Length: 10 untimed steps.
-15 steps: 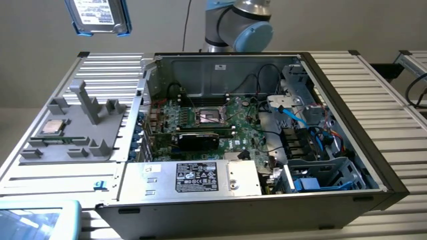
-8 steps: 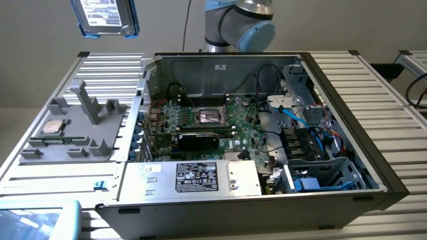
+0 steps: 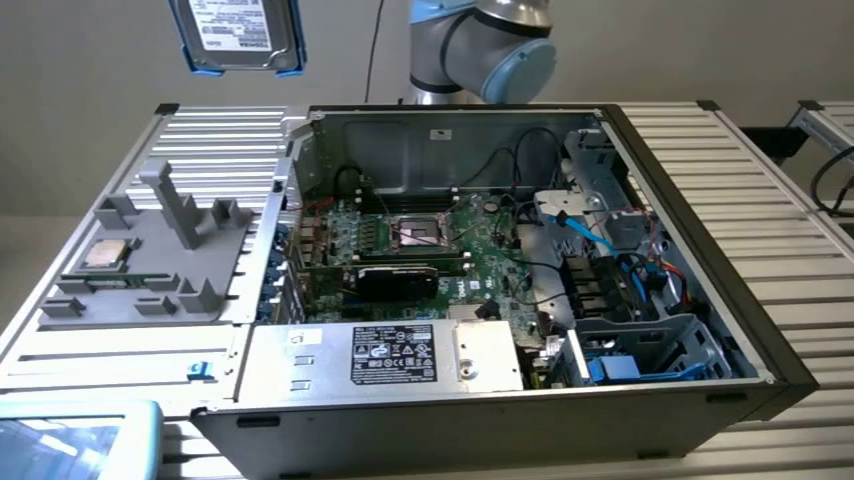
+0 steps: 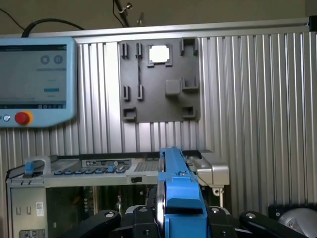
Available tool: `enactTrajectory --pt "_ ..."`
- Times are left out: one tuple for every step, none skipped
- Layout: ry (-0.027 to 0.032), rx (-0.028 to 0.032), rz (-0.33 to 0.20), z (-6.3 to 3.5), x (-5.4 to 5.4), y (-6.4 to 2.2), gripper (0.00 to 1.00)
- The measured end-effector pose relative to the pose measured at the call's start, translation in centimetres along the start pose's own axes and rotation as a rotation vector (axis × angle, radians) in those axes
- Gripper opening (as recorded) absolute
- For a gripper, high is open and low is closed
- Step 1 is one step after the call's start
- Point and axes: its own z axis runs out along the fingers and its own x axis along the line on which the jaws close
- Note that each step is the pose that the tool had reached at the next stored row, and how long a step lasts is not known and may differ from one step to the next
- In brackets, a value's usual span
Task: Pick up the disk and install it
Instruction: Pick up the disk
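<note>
Disk (image 3: 240, 35), clamped edgewise in the gripper (image 4: 178, 219), hangs high, clear of the case (image 3: 467, 432).

Arm (image 3: 481, 45) held high; fingers (image 4: 138, 220) part-closed, clamped on disk (image 4: 181, 198) either side

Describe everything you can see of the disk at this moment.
The disk is a flat silver-grey drive with a white printed label on its face and a bright blue plastic frame along its edges. It hangs high at the exterior view's left, label facing that camera, touching neither the grey parts tray nor the open computer case. In the wrist view it appears edge-on, clamped in the gripper.
</note>
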Motion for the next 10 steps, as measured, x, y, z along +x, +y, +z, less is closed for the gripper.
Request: enactTrajectory --pt "0.0 -0.0001 0.0 -0.11 0.1 -0.38 0.37" --pt "0.0 -0.0001 0.0 -0.24 0.3 -0.74 0.37" --pt "0.0 -0.0001 0.0 -0.34 0.4 -1.06 0.37" --pt "-0.0001 0.0 0.0 -0.42 0.6 -1.33 0.37" --pt "-0.0002 0.0001 0.0 -0.47 0.7 -1.59 0.37" --pt "-0.0002 0.0002 0.0 -0.51 0.8 -1.81 0.37" --pt "-0.0002 0.0004 0.0 -0.54 0.9 -2.01 0.37" --pt "0.0 0.0005 0.0 -0.57 1.1 -2.21 0.37" --pt "0.0 0.0009 0.0 -0.58 1.2 -2.39 0.37" --pt "0.0 0.0015 0.0 -0.59 1.4 -2.56 0.37"
